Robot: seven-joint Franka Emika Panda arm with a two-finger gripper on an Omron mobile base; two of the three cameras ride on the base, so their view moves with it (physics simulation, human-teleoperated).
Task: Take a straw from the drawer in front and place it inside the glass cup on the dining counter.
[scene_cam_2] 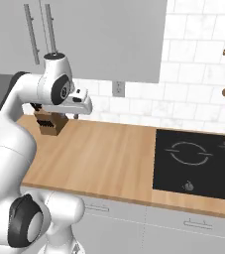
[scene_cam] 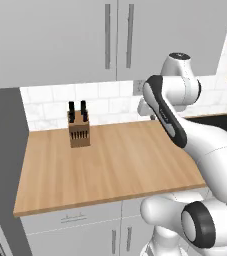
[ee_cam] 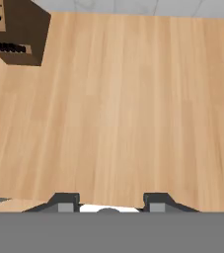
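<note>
End effector [ee_cam: 111, 203] hovers over your wood worktop [ee_cam: 133, 108], jaws apart and empty; knife block [ee_cam: 16, 34] nearby.

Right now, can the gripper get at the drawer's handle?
Probably yes: the gripper hangs open and empty above the worktop, while the shut drawer sits just under its front edge, handle unobstructed.

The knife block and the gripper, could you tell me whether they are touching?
Apart: in the hand view, the knife block sits far from the gripper.
</note>
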